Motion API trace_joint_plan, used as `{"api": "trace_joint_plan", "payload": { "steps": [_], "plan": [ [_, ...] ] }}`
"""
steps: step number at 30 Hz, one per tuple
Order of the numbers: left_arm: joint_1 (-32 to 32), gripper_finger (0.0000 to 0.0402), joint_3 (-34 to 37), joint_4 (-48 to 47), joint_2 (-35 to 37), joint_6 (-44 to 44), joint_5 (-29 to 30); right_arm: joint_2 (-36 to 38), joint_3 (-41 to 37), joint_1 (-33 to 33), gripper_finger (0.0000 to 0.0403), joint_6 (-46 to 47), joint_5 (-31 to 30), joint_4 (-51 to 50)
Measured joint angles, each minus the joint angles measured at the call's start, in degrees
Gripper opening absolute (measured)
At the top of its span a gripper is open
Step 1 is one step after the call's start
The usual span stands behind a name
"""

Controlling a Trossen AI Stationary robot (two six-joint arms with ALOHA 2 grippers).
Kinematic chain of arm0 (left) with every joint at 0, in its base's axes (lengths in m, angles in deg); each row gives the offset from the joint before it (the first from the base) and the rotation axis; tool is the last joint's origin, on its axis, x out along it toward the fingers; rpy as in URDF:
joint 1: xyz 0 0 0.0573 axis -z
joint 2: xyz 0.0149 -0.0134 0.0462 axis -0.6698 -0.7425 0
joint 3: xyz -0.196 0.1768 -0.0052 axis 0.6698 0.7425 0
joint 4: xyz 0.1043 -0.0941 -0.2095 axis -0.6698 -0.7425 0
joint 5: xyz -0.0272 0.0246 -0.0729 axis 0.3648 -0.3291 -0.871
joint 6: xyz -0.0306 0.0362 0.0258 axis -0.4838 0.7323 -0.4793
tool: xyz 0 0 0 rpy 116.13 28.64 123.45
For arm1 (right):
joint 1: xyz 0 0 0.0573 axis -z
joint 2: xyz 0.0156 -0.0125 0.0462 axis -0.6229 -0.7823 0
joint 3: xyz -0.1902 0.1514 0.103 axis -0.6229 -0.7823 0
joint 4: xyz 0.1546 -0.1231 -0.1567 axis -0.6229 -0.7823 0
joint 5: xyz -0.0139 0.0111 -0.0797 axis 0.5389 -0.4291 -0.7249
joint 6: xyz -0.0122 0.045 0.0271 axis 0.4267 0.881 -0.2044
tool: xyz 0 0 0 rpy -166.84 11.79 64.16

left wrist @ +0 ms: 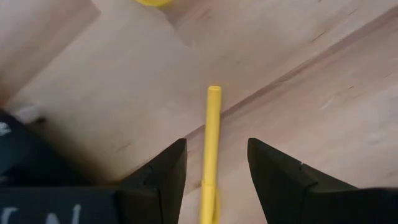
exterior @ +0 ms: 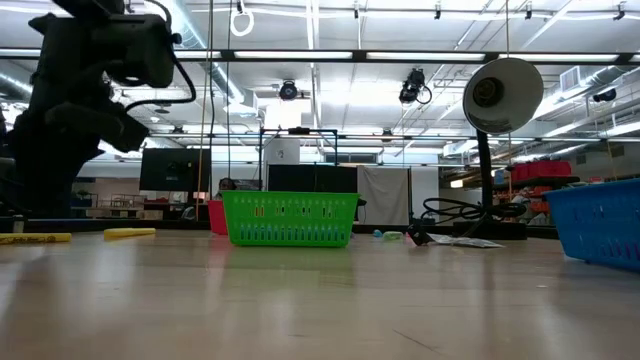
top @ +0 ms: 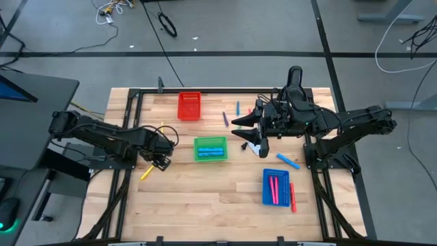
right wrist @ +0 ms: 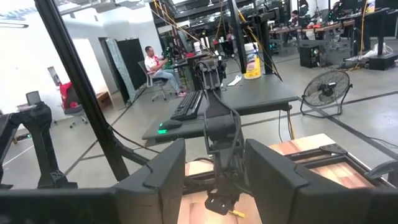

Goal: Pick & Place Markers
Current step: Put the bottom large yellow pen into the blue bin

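Left pincer [left wrist: 214, 180] released, straddling yellow marker [left wrist: 211, 143] on desk [left wrist: 311, 93], lined up for grasp; right pincer [right wrist: 214, 180] released, empty, raised, waiting.

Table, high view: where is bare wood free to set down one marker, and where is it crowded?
Free: the wide near strip of the table, bordered by the green tray and the blue tray. Also the far-left corner, beside the red tray. Crowded: around the right tool, where loose markers lie.
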Motion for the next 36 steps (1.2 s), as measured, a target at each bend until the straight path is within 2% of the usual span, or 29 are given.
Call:
{"api": "trace_joint_plan", "payload": {
  "steps": [11,19,23,30,36],
  "plan": [
    [0.0,0.0177,4.3,9.0,-4.4,-0.4,1.0,0.0,0.0,0.2,0.0167,0.0,-1.1,0.0],
    [0.0,0.0174,5.1,9.9,-6.4,0.2,1.4,0.0,0.0,0.2,0.0167,0.3,-1.1,0.0],
    [0.0,0.0136,5.1,10.3,-6.5,2.1,0.5,0.0,0.0,0.2,0.0167,0.3,-1.1,0.0],
    [0.0,0.0023,5.1,11.2,-6.5,3.2,-1.0,0.0,0.0,0.2,0.0167,0.3,-1.1,0.1],
    [0.0,0.0029,5.1,11.3,-6.5,3.2,-1.0,0.0,0.0,0.1,0.0167,1.6,-1.1,0.0]
  ]
}}
